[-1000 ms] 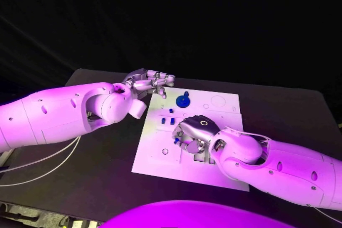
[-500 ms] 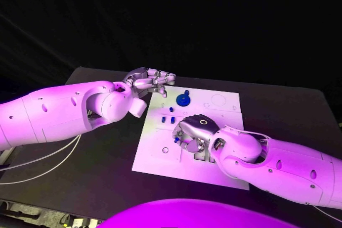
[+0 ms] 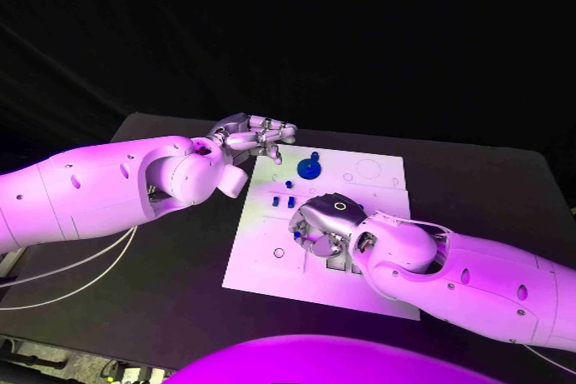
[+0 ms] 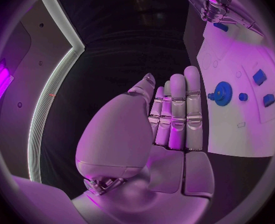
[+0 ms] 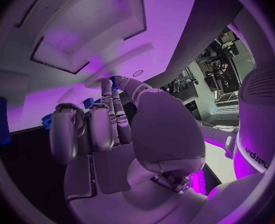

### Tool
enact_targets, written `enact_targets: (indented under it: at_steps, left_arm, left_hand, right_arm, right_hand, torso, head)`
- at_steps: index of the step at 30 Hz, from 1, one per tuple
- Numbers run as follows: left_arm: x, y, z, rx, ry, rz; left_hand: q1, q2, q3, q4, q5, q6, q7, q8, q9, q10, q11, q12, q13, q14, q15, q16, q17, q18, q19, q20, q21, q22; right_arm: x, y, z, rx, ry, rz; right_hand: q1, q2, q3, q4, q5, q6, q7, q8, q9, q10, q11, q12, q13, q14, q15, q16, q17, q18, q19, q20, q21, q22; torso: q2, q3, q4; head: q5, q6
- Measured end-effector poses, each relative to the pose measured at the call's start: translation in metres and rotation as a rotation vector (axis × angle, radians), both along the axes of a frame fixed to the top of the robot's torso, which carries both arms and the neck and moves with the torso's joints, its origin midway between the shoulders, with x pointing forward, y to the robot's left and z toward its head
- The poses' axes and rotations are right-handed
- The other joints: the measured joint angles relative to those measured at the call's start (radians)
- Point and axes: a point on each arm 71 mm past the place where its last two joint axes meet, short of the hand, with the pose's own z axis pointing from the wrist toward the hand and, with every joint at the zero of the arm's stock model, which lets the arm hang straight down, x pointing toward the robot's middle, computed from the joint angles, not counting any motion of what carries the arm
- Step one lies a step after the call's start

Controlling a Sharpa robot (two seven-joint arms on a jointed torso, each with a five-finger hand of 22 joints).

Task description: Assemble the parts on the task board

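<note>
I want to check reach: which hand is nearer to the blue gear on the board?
Left. The left hand hovers at the board's far edge, just beside the blue gear; the right hand is over the board's middle, farther away.

Only readable mark: short lettering on the robot's white right arm in the right wrist view, turned sideways and partly cut off, letters too unclear to spell. Task board carries small printed marks beside its holes, too small to read; nothing legible on the blue parts or either hand
</note>
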Motion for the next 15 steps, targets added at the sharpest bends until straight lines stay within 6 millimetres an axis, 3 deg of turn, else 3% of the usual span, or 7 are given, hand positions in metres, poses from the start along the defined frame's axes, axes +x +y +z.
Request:
enact_targets:
  at_steps: [8,15]
  left_arm:
    - [-0.0001,-0.0001,-0.0001,0.000,0.001,0.000]
    - [-0.0002,0.0005,-0.0002,0.002,0.003,0.000]
  left_hand:
    - [0.000,0.000,-0.003,-0.003,0.000,0.000,0.000,0.000,-0.001,-0.004,-0.003,0.000,0.000,0.000,0.000,0.000,-0.001,0.000,0.000,0.000,-0.004,-0.001]
    - [0.000,0.000,-0.008,-0.003,0.000,-0.016,0.009,-0.006,-0.003,-0.027,0.005,0.007,0.001,-0.004,0.004,0.000,-0.003,0.000,0.000,0.000,-0.010,-0.004]
  right_arm:
    - [-0.0008,-0.0006,0.0001,0.000,0.001,-0.002]
    - [-0.0018,-0.0082,0.0005,0.007,0.000,-0.017]
  right_hand:
    - [-0.007,-0.007,-0.009,0.003,0.000,-0.022,0.009,0.000,-0.008,-0.020,0.006,0.000,-0.008,0.000,0.008,-0.001,-0.009,0.000,-0.006,0.006,-0.013,0.001]
    - [-0.017,-0.018,-0.055,0.010,-0.031,-0.096,0.039,0.000,-0.034,-0.096,0.031,-0.003,-0.024,0.002,0.030,-0.050,-0.074,0.000,-0.044,0.032,-0.085,0.001]
  torso:
    - [0.000,0.0001,0.0000]
    - [0.000,0.0002,-0.0001]
  head:
    - [-0.001,-0.003]
    - [-0.001,-0.004]
